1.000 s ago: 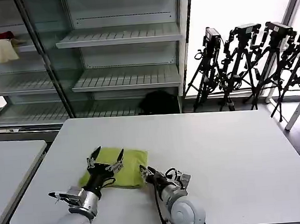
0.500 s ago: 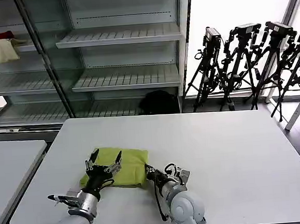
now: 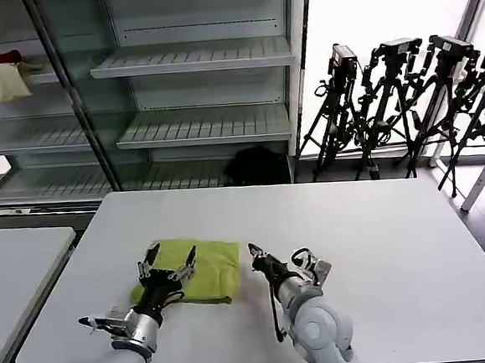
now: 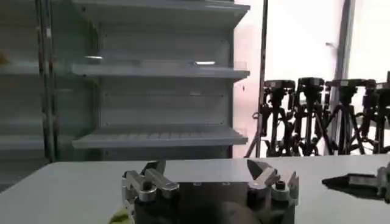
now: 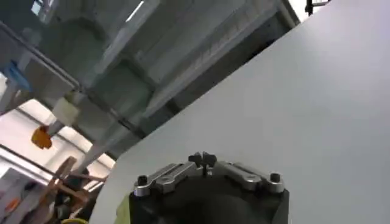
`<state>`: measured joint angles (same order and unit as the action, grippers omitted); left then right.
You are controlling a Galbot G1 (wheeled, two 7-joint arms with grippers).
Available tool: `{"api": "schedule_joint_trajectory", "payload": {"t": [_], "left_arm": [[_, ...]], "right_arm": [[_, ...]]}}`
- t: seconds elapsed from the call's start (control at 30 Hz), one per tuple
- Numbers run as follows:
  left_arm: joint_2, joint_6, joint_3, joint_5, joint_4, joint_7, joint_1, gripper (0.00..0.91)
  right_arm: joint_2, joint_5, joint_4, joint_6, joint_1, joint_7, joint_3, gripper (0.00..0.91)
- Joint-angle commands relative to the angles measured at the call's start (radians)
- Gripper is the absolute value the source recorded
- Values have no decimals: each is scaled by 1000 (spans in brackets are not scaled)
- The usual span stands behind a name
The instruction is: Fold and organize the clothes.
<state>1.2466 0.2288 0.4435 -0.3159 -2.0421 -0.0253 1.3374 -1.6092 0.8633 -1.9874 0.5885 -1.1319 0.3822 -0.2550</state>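
Observation:
The clothes are one lime-green T-shirt (image 3: pixel 201 270), folded into a small rectangle near the front left of the white table (image 3: pixel 374 247). My left gripper (image 3: pixel 171 256) hovers over the shirt's near left part, open, with nothing between its fingers. In the left wrist view the same gripper (image 4: pixel 207 171) stands wide apart, and a sliver of the green shirt (image 4: pixel 119 216) shows below it. My right gripper (image 3: pixel 257 255) sits just right of the shirt, off the cloth and shut. The right wrist view shows this gripper (image 5: pixel 203 160) with its tips pressed together on nothing.
Glass-fronted shelves (image 3: pixel 199 59) stand behind the table, with a red cloth and a cream cloth (image 3: pixel 3 81) on the upper left shelf. Tripods (image 3: pixel 404 101) cluster at the back right. A second table (image 3: pixel 14 267) lies to the left. A black bag (image 3: pixel 256 165) lies on the floor.
My right gripper has drawn away from the shirt's right edge, moving right and a little farther out. The left gripper has barely moved and stays open over the shirt.

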Motion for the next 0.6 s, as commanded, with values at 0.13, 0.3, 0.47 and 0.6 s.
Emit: {"api": "schedule_joint_trajectory", "payload": {"t": [0.13, 0.3, 0.47, 0.6], "left_arm": [[8, 1, -14, 4, 20, 5, -17, 907], [6, -5, -2, 2, 13, 6, 2, 907], [3, -11, 6, -2, 15, 6, 10, 907], [1, -12, 6, -6, 20, 6, 9, 907]], "right_arm": [[53, -58, -15, -3, -52, -51, 62, 907], [28, -89, 34, -2, -38, -24, 99, 907], [24, -120, 73, -2, -35, -23, 112, 907], [16, -136, 79, -2, -33, -22, 119, 907]]}}
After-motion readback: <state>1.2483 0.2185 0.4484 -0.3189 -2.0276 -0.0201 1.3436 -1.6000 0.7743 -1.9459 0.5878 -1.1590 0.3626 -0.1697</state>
